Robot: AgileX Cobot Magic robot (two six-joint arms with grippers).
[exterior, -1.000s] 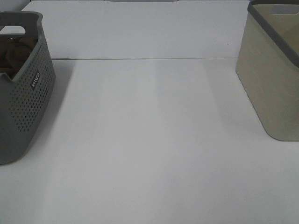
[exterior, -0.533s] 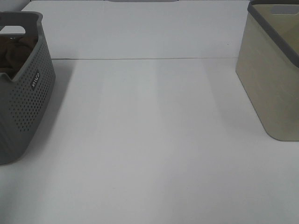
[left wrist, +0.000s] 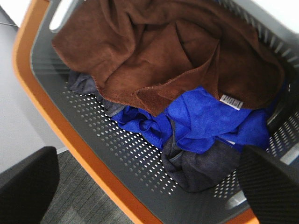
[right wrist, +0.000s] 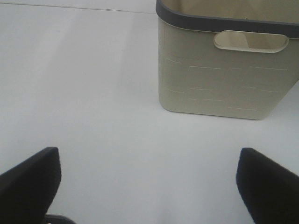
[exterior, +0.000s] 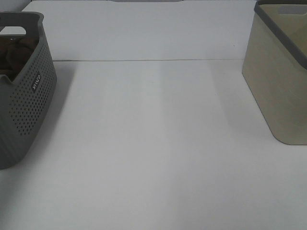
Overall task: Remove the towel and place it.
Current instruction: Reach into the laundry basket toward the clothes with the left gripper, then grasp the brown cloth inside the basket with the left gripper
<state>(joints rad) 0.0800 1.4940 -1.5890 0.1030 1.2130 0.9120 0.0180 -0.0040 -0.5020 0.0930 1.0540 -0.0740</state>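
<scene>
From high up, the towel (exterior: 17,53) shows brown inside the grey basket (exterior: 29,110) at the left of the table (exterior: 153,143); a beige basket (exterior: 278,91) stands at the right.

My left gripper (left wrist: 149,184) hangs spread wide above the towel, which lies over a blue cloth (left wrist: 205,116).

My right gripper (right wrist: 148,182), spread wide, holds nothing near the beige basket.

One grey basket (exterior: 29,110), one beige basket (exterior: 278,91), one towel (left wrist: 154,51), two cloths (left wrist: 201,116) (left wrist: 201,168).

towel (left wrist: 154,51) atop blue cloth (left wrist: 210,116) | in grey basket (left wrist: 117,154) | tool (left wrist: 149,184) spread, seemingly above
</scene>
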